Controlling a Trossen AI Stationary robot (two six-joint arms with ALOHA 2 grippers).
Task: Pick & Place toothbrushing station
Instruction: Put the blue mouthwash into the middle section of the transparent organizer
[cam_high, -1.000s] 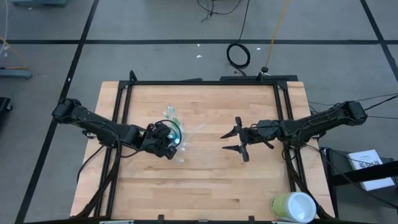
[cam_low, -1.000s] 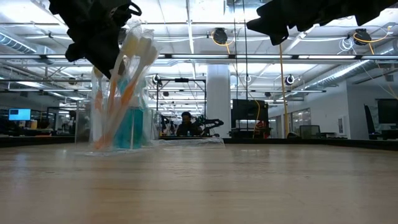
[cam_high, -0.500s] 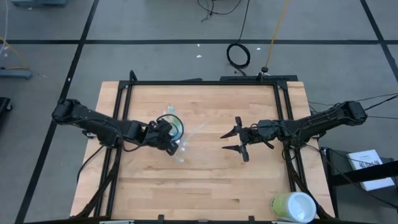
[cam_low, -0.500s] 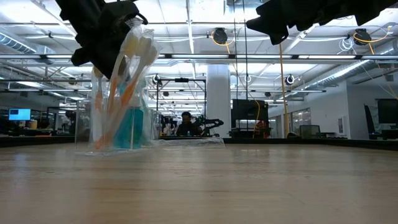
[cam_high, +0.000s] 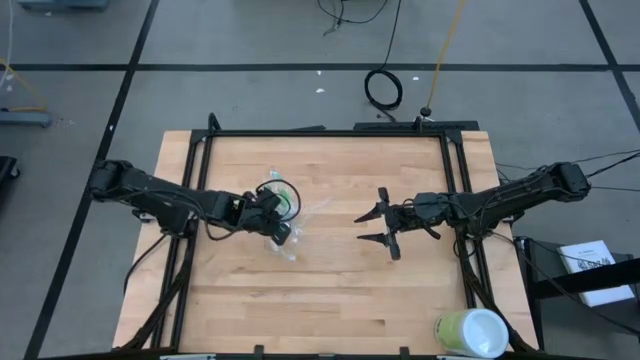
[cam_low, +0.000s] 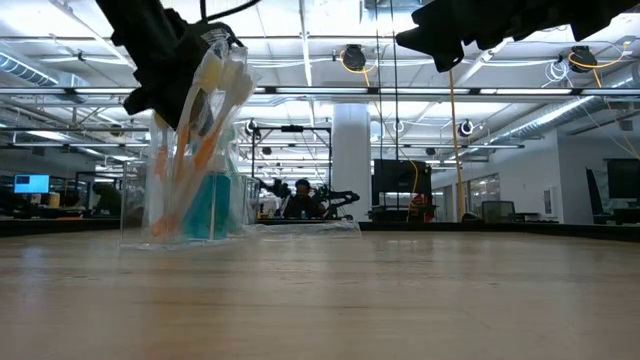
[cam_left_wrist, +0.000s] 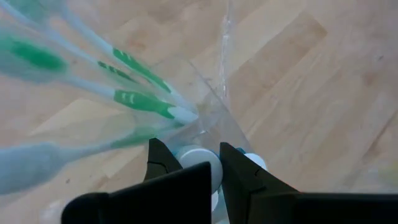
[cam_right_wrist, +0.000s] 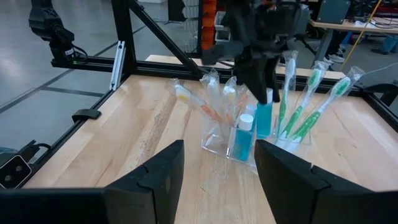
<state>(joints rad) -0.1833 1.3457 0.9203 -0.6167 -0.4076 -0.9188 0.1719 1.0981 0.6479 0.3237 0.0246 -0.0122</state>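
While hanging over the left half of the worktop (cam_high: 330, 290), reaches down into the clear cup (cam_low: 190, 195) with the left fingers (cam_left_wrist: 163, 163). Clamps them shut on the white cap of one small blue tube (cam_right_wrist: 264, 121), with that cap showing between the two tips. Grips by the cap probably because it is the only part standing clear of the cup's rim. Holds this tube upright and a little higher than a second blue tube (cam_right_wrist: 244, 140) just beside it, which suggests it is either on its way into the cup or just coming out; cannot tell which.

Leaves the cup standing on the worktop, left of centre and roughly midway between near and far. Keeps the wrapped white-and-green toothbrushes (cam_right_wrist: 311, 102) leaning outward against the rim, fanned apart, so the middle stays free for a straight drop from above. Could catch on those wrappers and tip the light cup if moved sideways.

Parks the right fingers (cam_right_wrist: 158, 171) partly open and holding nothing, right of centre, well apart from the cup and pointing towards it. Waits there, likely to stay out of the left arm's way.
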